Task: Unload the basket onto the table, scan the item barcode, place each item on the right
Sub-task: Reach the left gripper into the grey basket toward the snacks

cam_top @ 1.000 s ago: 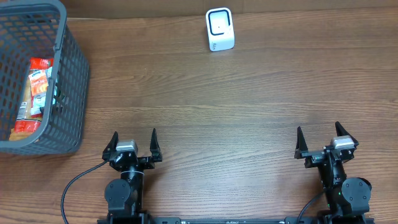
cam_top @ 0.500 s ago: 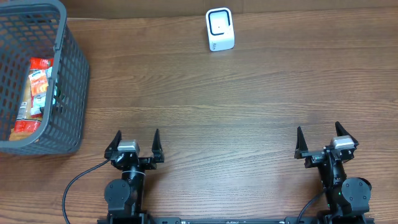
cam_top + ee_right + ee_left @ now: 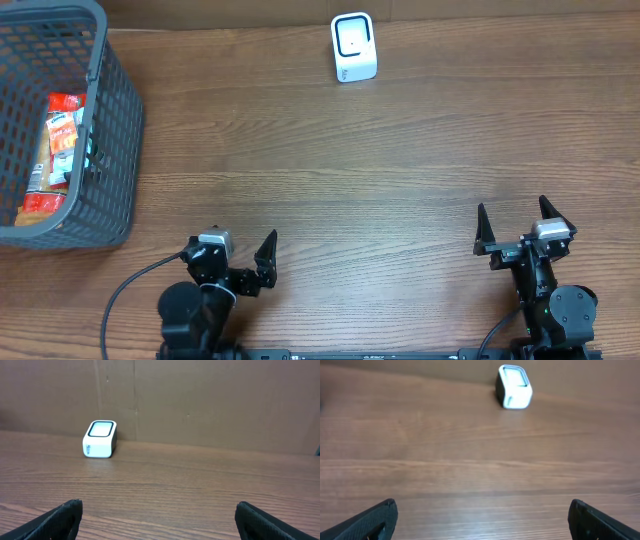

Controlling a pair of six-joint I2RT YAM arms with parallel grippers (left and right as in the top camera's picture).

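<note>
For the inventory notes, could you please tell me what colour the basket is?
The basket is dark grey, shown best in the overhead view.

One worktop (image 3: 400, 160); one grey mesh basket (image 3: 116, 130); one white scanner (image 3: 353, 47); two tools, namely the left tool (image 3: 482, 507) and the right tool (image 3: 512, 208). The snack packets (image 3: 62, 130) in the basket overlap, so their number cannot be told.

You have a small white scanner (image 3: 353, 47) with a dark-framed window, standing upright near the far edge of the table (image 3: 400, 170). Your red, orange and white snack packet (image 3: 58, 150) lies inside the grey mesh basket (image 3: 118, 130), far left.
</note>
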